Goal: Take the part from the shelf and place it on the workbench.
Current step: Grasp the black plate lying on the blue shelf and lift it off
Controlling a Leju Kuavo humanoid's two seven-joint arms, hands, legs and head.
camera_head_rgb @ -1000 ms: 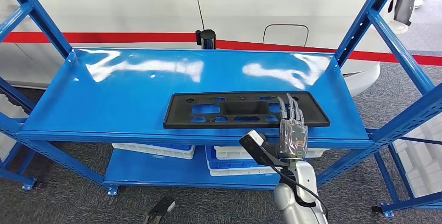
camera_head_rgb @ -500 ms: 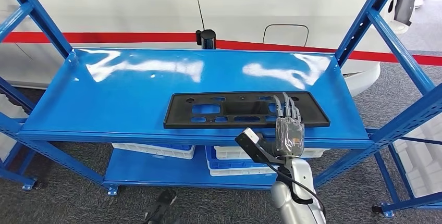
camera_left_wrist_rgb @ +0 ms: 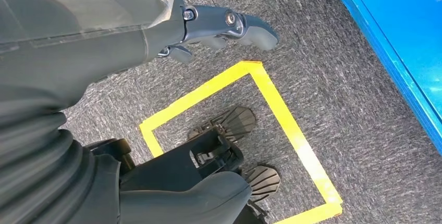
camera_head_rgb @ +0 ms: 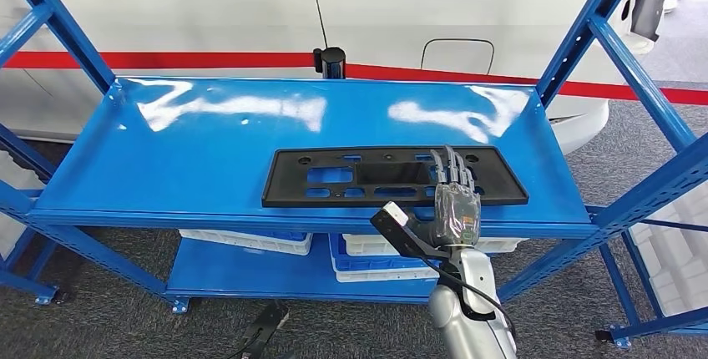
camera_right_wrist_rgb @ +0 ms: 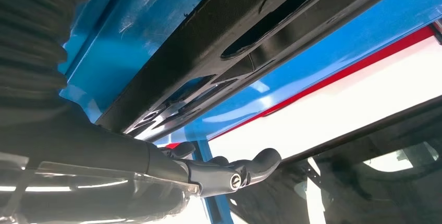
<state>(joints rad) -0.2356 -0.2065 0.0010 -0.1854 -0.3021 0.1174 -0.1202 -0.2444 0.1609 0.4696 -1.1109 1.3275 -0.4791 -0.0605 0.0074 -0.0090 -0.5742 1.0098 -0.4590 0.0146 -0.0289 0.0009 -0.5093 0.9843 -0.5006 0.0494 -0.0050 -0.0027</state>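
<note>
A flat black part [camera_head_rgb: 351,177] with several cut-outs lies on the upper blue shelf [camera_head_rgb: 209,142], near its front edge. My right hand [camera_head_rgb: 455,200] reaches in from below at the part's right portion, fingers stretched out and lying over it, holding nothing. In the right wrist view the part [camera_right_wrist_rgb: 208,41] runs close past my right hand [camera_right_wrist_rgb: 208,174], whose fingers stick out free of it. My left hand [camera_left_wrist_rgb: 208,26] hangs low beside the shelf, holding nothing, and is a dark shape at the bottom of the head view [camera_head_rgb: 265,326].
White bins [camera_head_rgb: 246,240] sit on the lower shelf. Blue uprights [camera_head_rgb: 584,33] frame both ends of the rack. A white vehicle with a red stripe [camera_head_rgb: 167,60] stands behind. Yellow tape [camera_left_wrist_rgb: 281,120] marks a square on the grey carpet beside the shelf edge [camera_left_wrist_rgb: 396,52].
My right hand has shifted a little left and further in over the part. The part has not moved. My left hand has swung slightly at the bottom.
</note>
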